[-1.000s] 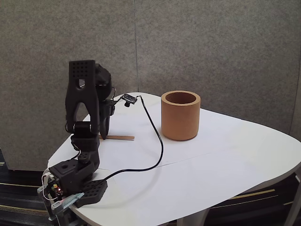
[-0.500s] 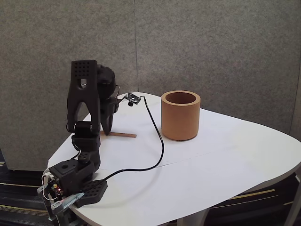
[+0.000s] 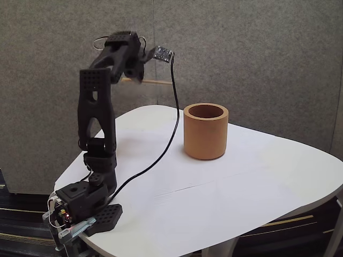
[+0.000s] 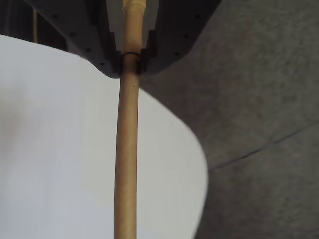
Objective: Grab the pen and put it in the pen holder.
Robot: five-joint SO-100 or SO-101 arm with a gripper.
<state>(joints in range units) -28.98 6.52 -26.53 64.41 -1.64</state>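
I see the rounded white table [image 3: 241, 182], and on it the thick orange-brown cylindrical pen holder [image 3: 206, 131] standing upright. High above the table's left side, my black gripper [image 3: 137, 79] clamps the thin tan wooden pen [image 4: 126, 164], which juts out level, well apart from the holder.

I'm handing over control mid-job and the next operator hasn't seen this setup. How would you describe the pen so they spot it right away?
Start at the white table and follow the black arm up from its near-left corner to the gripper, raised high against the grey wall. The pen is the thin, straight tan stick clamped there, lying level and pointing right, above and left of the orange-brown pen holder. Unlike the curving black cable nearby, it is rigid and pale.
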